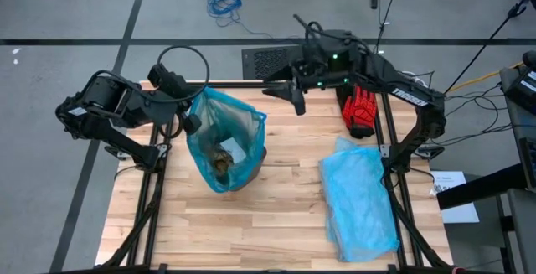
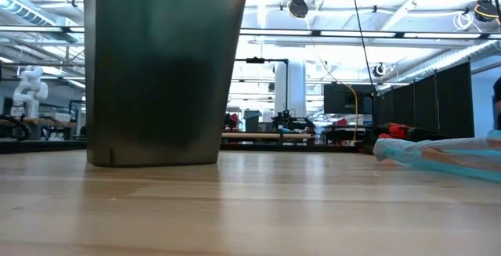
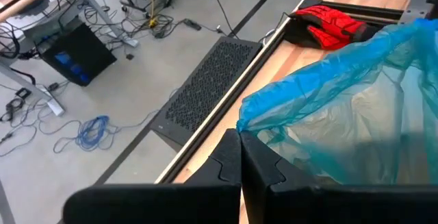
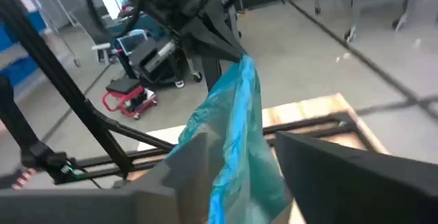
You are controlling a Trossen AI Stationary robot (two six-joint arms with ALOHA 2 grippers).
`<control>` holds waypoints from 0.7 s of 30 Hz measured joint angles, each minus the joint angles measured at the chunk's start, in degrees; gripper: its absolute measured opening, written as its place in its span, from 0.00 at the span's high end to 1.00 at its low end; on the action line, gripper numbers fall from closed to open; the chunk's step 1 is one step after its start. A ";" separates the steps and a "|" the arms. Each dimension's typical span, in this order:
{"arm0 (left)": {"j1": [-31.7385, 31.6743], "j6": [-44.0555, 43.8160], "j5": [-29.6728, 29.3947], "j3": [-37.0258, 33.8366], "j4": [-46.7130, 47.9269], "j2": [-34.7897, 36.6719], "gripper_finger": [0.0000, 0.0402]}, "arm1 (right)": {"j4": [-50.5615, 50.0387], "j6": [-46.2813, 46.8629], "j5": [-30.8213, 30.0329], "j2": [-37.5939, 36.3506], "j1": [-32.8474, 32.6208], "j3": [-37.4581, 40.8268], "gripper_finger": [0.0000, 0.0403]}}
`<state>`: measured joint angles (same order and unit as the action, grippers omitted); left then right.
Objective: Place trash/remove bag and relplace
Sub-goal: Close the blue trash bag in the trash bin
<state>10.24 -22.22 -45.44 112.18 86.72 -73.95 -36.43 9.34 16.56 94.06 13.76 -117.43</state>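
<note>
Left pincer (image 1: pixel 191 123) clamped together on rim of the bag (image 1: pixel 224 140), held up near tabletop's (image 1: pixel 276 215) far-left edge; trash (image 1: pixel 223 163) inside; right pincer (image 1: pixel 295 98) apart, above far edge.

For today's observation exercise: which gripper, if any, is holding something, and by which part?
The left gripper is shut on the bag, pinching its top rim on the left side. The right gripper is open beside the bag and holds nothing.

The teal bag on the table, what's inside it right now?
From above, the teal bag holds brown paper scraps near the bottom and one white scrap. Its folds hide whatever lies deeper. The left gripper pinches its rim.
</note>
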 joint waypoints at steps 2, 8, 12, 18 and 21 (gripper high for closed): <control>-0.06 0.00 0.02 0.00 0.00 0.00 1.00 | -0.57 -3.96 0.01 0.00 -0.13 -2.02 0.50; -0.52 0.02 0.14 0.00 0.00 0.00 1.00 | -7.68 -17.80 -9.52 0.42 -9.66 -4.12 0.47; -0.52 0.02 0.12 0.00 -0.02 0.02 1.00 | -11.02 -25.63 -26.02 2.72 -19.53 -3.98 0.50; -0.52 0.33 0.09 0.00 -0.02 0.04 1.00 | -10.23 -29.83 -45.56 9.70 -32.12 -4.02 0.51; -0.52 0.46 0.08 0.00 -0.02 0.04 1.00 | -9.06 -31.43 -51.99 13.98 -35.83 -3.96 0.51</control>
<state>9.72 -21.76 -45.36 112.18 86.70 -73.91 -45.48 -22.09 -35.43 108.04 -22.07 -121.38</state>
